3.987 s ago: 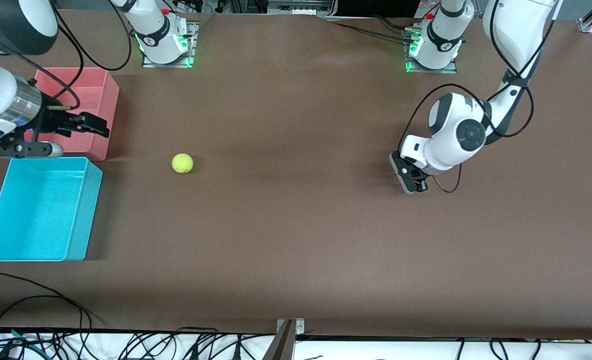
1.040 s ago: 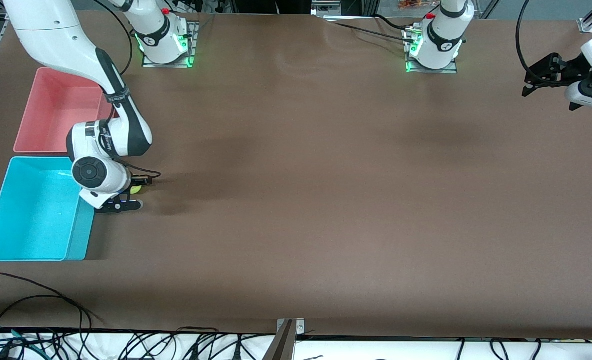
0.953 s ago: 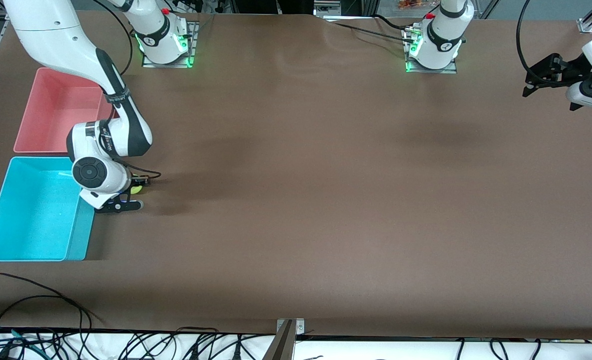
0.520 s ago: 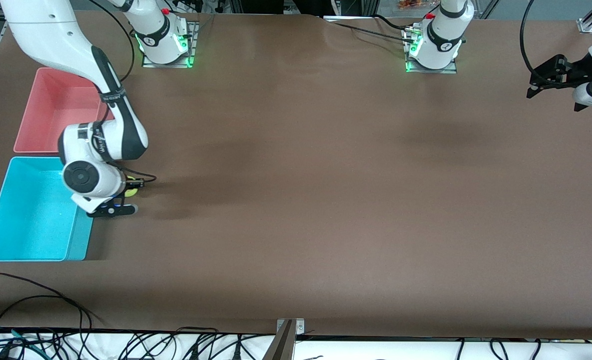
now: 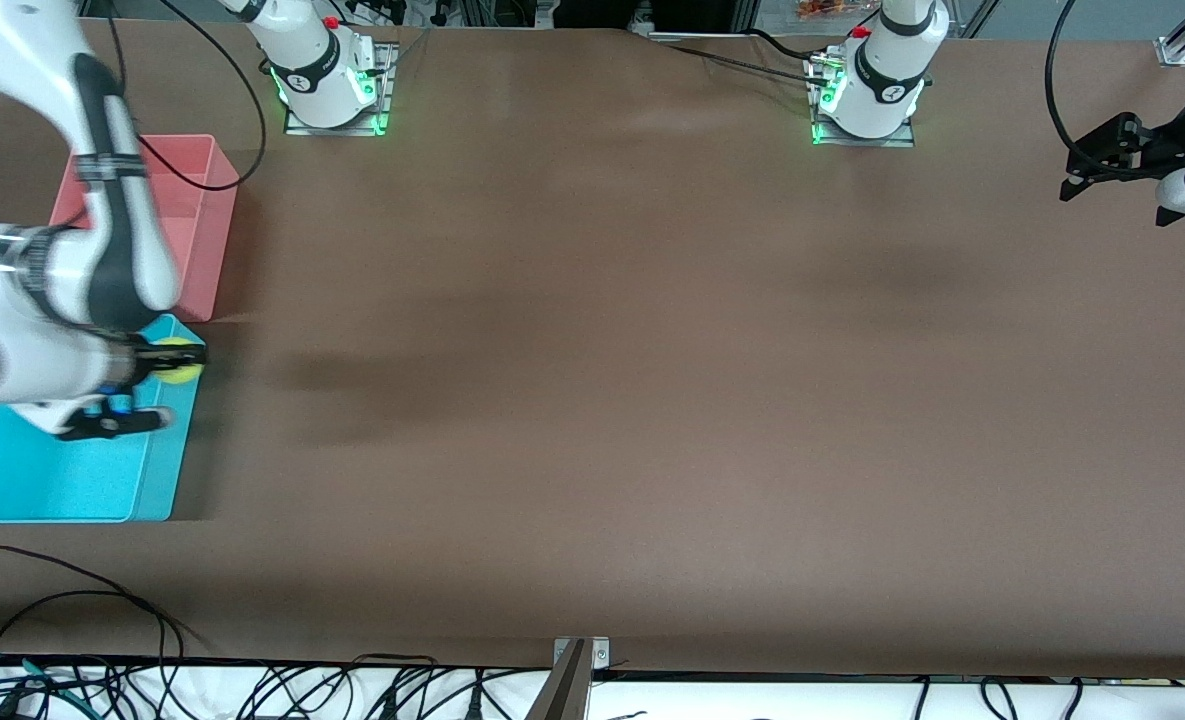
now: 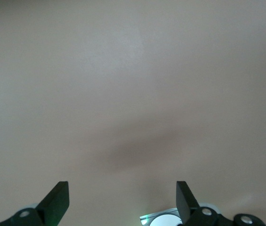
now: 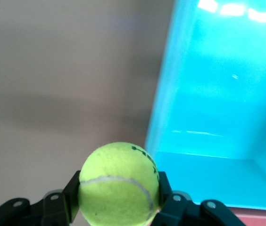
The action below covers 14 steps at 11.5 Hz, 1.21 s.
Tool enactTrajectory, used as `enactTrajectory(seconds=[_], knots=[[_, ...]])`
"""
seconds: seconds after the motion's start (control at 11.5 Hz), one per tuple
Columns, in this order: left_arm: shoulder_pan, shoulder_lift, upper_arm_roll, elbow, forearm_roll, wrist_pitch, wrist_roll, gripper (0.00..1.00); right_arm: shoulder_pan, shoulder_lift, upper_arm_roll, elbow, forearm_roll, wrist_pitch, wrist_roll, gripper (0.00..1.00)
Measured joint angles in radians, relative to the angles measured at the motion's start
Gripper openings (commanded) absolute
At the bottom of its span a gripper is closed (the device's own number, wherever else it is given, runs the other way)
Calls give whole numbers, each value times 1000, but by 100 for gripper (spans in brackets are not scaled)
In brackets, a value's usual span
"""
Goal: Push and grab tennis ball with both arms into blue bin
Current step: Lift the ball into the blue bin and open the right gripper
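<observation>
A wide brown table (image 5: 592, 400) is seen from above, with a blue bin (image 5: 72, 480) at the right arm's end and a pink-red bin (image 5: 197, 225) just beside it, farther from the front camera. The right arm (image 5: 62, 290) is bent low over the blue bin. The tennis ball (image 5: 178, 362) is pinched between the fingers of the right gripper (image 5: 167, 362) and is held above the bin's wall that faces the table's middle (in the right wrist view, the blue interior lies just past the ball). A short carry inward over the bin seems called for before release. The left gripper (image 5: 1102, 165), spread wide and empty, waits over the left arm's end of the table.
</observation>
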Motion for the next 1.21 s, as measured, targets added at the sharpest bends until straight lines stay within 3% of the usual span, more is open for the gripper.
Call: enactTrajectory(seconds=[0.26, 0.87, 0.95, 1.13, 1.21], knots=[[0, 0, 0, 0, 0, 0, 0, 100, -140, 11, -4, 0, 37, 0, -164, 43], [0, 0, 0, 0, 0, 0, -52, 100, -210, 104, -2, -2, 93, 23, -268, 46], [0, 0, 0, 0, 0, 0, -63, 100, -213, 112, -2, -2, 93, 28, -270, 56], [0, 0, 0, 0, 0, 0, -71, 100, -215, 124, -1, -2, 94, 44, -270, 92], [0, 0, 0, 0, 0, 0, -88, 100, -217, 131, -1, -2, 94, 49, -270, 100]])
